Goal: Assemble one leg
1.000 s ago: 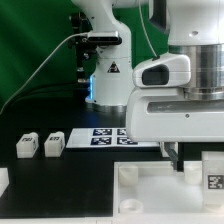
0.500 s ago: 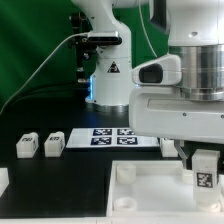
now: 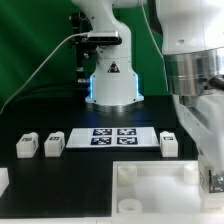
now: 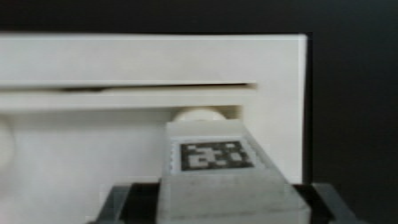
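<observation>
In the wrist view my gripper (image 4: 222,203) is shut on a leg (image 4: 215,160), a white chunky block with a square marker facing the camera. A dark finger (image 4: 135,205) presses each side of it. The leg is held over the corner of the large white tray-like piece (image 4: 125,70), near a round corner socket (image 4: 201,116). In the exterior view the held leg (image 3: 213,178) shows at the right edge over the tray-like piece (image 3: 150,188); one finger shows there. Three more legs lie on the table: two at the left (image 3: 27,146) (image 3: 53,144) and one (image 3: 169,143) beside the marker board.
The marker board (image 3: 110,137) lies flat behind the tray-like piece. The robot base (image 3: 110,75) stands at the back centre with cables to its left. The arm's bulk (image 3: 195,80) fills the exterior view's right side. A white part (image 3: 3,180) sits at the left edge.
The arm's wrist has swung toward the exterior view's right, uncovering the marker board's right end and the leg beside it. The held leg stays over the tray-like piece's right corner, slightly lower.
</observation>
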Robot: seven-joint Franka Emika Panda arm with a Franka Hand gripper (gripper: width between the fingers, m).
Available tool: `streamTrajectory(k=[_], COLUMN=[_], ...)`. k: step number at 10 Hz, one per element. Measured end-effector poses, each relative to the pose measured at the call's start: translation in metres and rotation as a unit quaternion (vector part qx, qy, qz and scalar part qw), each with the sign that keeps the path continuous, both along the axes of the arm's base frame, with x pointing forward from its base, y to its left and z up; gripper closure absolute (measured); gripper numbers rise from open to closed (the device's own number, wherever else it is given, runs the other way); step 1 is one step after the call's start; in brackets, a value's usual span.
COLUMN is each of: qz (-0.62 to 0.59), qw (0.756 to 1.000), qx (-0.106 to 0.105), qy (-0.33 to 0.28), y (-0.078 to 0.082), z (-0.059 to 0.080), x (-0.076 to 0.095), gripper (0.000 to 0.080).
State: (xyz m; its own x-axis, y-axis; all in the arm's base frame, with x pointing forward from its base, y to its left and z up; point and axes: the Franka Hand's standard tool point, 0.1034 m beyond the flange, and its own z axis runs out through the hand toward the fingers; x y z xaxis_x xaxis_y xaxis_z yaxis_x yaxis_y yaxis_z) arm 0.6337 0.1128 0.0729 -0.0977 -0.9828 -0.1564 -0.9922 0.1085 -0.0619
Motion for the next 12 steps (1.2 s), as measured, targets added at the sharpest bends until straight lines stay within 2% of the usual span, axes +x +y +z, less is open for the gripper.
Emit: streamTrajectory(k=[2,3,4,5,6,7,9,12], qz=[-0.057,-0.041,-0.041,-0.041,0.016,0.099,0.207,0.34], qw=[0.998,0.999,0.999,0.999,1.0,0.995,0.978,0.939], qx=[0.006,0.005,0.005,0.005,-0.001,-0.006,-0.016,-0.027], qy=[0.01,0.007,0.007,0.007,-0.002,-0.016,-0.032,-0.052], y=[0.002,0.0019,0.0022,0.0023,0.0035,0.0069,0.0048,0.0041], z=[0.0002,0.0,-0.0004,-0.0005,0.0003,0.0021,0.0015,0.0015], x=[-0.0002,-0.0003,-0.0006,-0.0006,-0.0005,-0.0003,-0.0002,0.0], gripper=[0.0505,0.0424,0.0424,0.0251,0.0251,0.0172,0.0153,0.0151])
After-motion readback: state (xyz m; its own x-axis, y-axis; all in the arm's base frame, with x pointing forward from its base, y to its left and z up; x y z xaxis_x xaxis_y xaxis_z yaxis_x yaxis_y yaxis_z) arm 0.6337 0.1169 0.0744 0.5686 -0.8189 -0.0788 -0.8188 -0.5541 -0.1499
